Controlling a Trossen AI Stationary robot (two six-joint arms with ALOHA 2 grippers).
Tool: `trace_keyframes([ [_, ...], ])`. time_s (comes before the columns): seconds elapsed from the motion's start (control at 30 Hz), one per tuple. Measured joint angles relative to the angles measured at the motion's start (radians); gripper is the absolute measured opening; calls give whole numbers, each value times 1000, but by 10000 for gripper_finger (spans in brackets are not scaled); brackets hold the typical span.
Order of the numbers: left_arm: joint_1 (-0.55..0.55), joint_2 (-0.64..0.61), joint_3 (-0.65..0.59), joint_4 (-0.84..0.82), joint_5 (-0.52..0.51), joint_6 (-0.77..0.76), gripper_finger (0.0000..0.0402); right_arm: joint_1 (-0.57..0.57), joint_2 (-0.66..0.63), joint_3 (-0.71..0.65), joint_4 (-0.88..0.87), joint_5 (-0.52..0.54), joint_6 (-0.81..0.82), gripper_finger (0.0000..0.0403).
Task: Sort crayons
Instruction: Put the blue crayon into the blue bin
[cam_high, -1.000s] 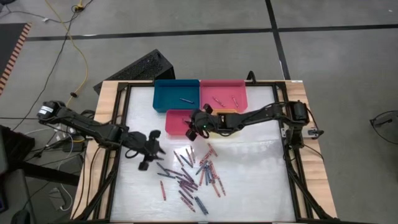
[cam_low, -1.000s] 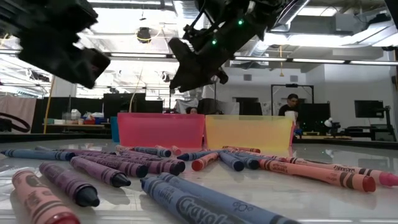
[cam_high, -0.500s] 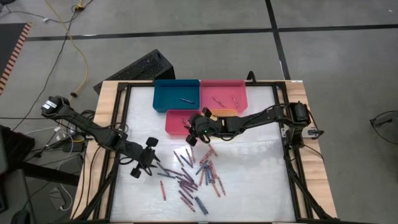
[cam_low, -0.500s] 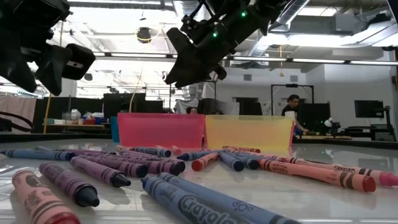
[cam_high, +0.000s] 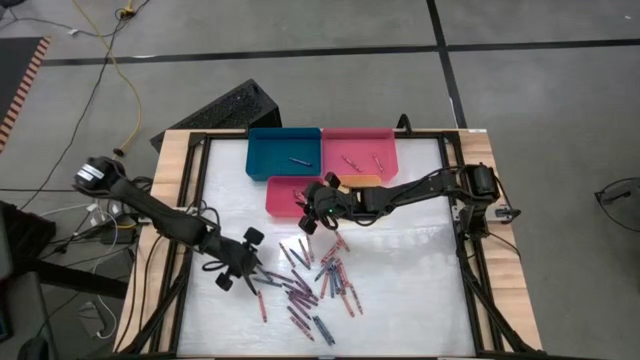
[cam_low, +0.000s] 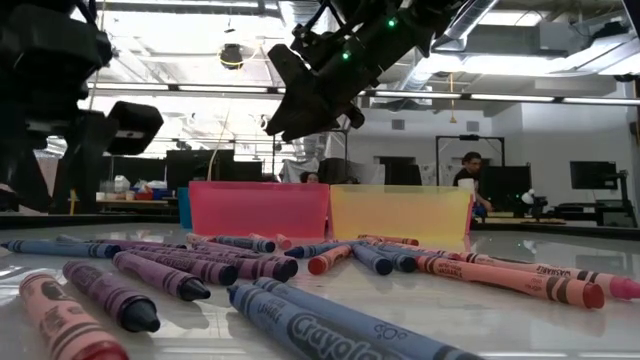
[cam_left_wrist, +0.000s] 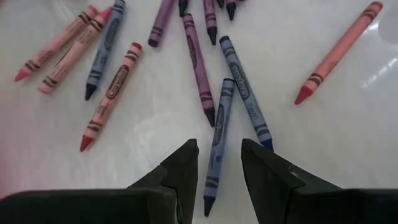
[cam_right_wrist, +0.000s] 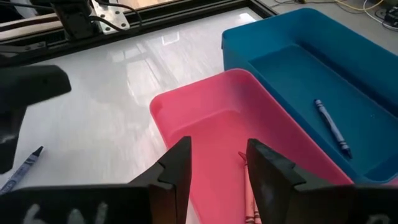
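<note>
The crayons (cam_high: 310, 285) lie scattered on the white worktop (cam_high: 400, 290), a loose heap toward six o'clock of its middle. The left claw (cam_left_wrist: 214, 168) hangs over the nine o'clock edge of that heap, its fingers apart and empty, a dark blue crayon (cam_left_wrist: 217, 140) lying lengthwise on the worktop in the gap below them. The right claw (cam_right_wrist: 214, 165) hovers above the red tray (cam_right_wrist: 205, 124), fingers apart, gripping nothing; a crayon lies in that tray just beyond its tips. At twelve o'clock, the blue tray (cam_high: 284, 153) holds one crayon and the pink tray (cam_high: 359, 153) holds two. A yellow tray (cam_low: 400, 214) stands beside the red one.
</note>
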Motion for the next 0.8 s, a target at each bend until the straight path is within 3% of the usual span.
trace_keyframes([
  [0.63, 143, 172, 3, 58, 272, 12, 113, 14, 1, 0, -1, -25, 3, 147],
  [0.8, 151, 180, 3, 54, 282, 15, 74, 13, 1, 0, 1, -25, 9, 147],
])
